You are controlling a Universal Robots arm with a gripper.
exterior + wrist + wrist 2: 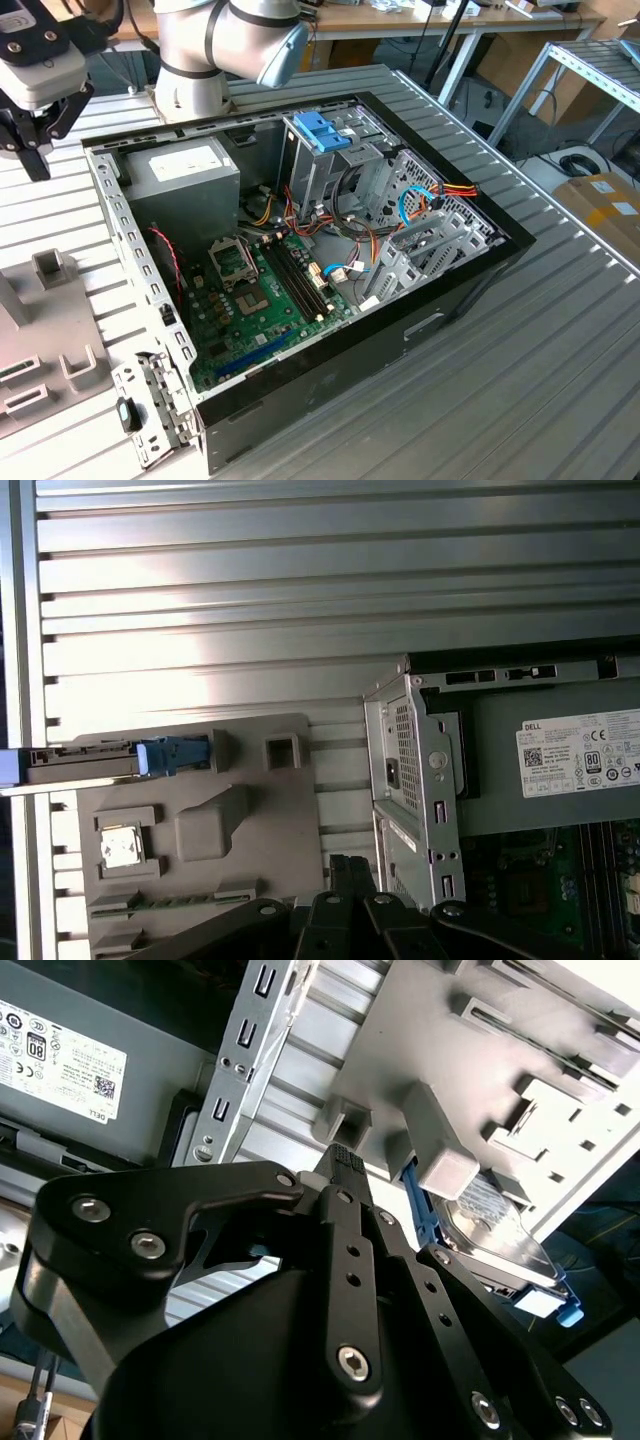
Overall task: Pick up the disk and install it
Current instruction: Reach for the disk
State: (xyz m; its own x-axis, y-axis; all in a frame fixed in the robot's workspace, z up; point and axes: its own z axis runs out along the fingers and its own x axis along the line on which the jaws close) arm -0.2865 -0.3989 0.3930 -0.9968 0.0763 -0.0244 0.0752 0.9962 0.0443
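Note:
The disk (80,763) stands on edge in a slot of the grey fixture plate (200,830), its blue carrier end toward the plate's middle. In the second wrist view the disk (495,1225) shows its silver face and blue frame behind a grey block. My gripper (38,160) hangs above the ribbed table at the exterior view's far left, between the fixture plate (50,350) and the computer case (300,250). The gripper (347,865) is shut with nothing in it, a short way off the disk. The fingertips (340,1155) sit together.
The open case holds a grey power supply (185,170), a green motherboard (255,290), loose cables and a metal drive cage with a blue handle (322,130). The arm's base (200,60) stands behind the case. A metal shelf (600,70) is at the exterior view's right.

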